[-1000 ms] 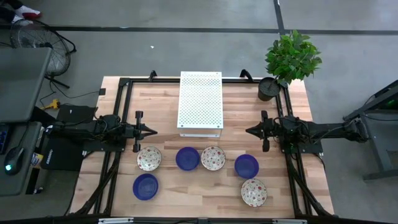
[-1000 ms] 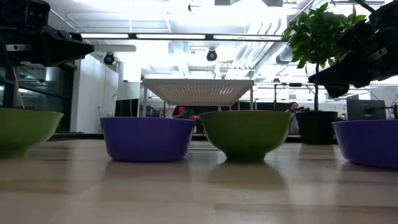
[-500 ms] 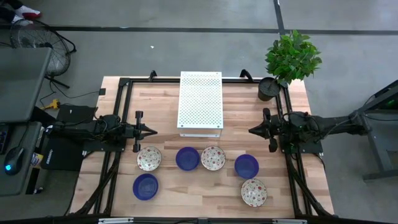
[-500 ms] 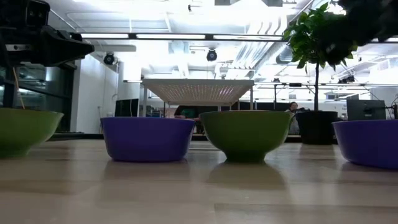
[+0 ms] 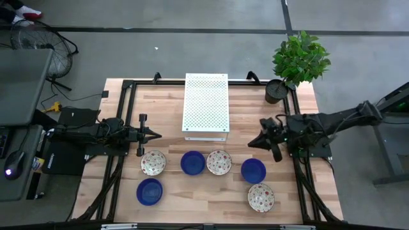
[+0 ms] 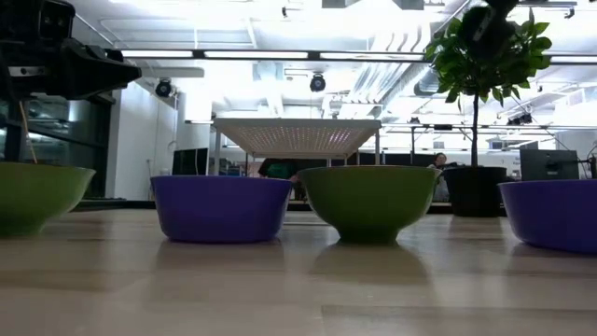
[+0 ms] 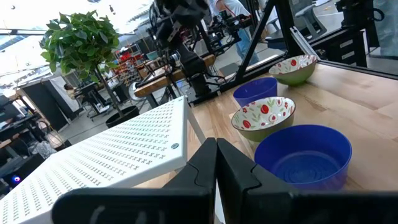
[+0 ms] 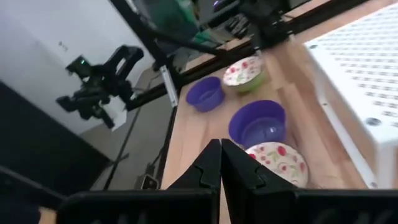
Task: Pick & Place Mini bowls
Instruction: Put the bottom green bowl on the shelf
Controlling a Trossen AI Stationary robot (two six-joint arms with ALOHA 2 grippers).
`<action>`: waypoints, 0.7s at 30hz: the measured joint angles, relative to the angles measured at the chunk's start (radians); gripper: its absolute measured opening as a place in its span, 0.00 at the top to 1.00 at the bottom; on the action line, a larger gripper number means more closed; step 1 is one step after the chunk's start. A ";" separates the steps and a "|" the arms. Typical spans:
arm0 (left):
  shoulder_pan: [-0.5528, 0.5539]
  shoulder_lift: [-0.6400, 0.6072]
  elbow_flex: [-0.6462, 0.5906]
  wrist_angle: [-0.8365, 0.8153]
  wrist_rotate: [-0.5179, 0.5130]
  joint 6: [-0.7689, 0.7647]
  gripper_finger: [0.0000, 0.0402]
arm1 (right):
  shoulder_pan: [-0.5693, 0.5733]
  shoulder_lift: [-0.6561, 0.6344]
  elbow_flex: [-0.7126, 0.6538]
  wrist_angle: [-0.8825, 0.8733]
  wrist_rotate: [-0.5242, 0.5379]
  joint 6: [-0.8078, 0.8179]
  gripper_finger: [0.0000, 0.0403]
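Note:
Six mini bowls rest on their bases on the wooden table. The floral ones are at the left (image 5: 153, 162), middle (image 5: 218, 162) and near right (image 5: 261, 197). The blue ones are between them (image 5: 192, 162), at the right (image 5: 253, 170) and near left (image 5: 149, 191). My left gripper (image 5: 156, 134) is shut and hovers just beyond the left floral bowl. My right gripper (image 5: 251, 142) is shut and hangs above the table beyond the right blue bowl. Its wrist view shows a floral bowl (image 8: 277, 160) and a blue bowl (image 8: 257, 123) ahead of the shut fingers (image 8: 221, 155).
A white perforated platform (image 5: 206, 105) stands on the far middle of the table, between the two arms. A potted plant (image 5: 300, 57) in a dark pot (image 5: 276, 91) sits at the far right corner. Black frame rails (image 5: 121, 121) run along the table's sides.
My right gripper has risen out of the low view. It has shifted a little toward the table's near edge and left, turning toward the bowls, and has stayed shut. The bowls have kept their places.

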 joint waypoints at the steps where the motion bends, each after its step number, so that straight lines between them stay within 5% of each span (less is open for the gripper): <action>1: 0.000 0.000 0.000 0.000 0.000 0.000 1.00 | 0.010 0.020 0.013 -0.001 0.000 -0.008 1.00; 13: 0.000 0.000 0.000 0.000 0.000 0.000 1.00 | 0.169 0.209 0.082 -0.003 -0.003 0.174 1.00; 21: 0.000 0.000 0.000 0.000 0.000 0.000 1.00 | 0.256 0.307 0.082 -0.009 -0.124 0.419 1.00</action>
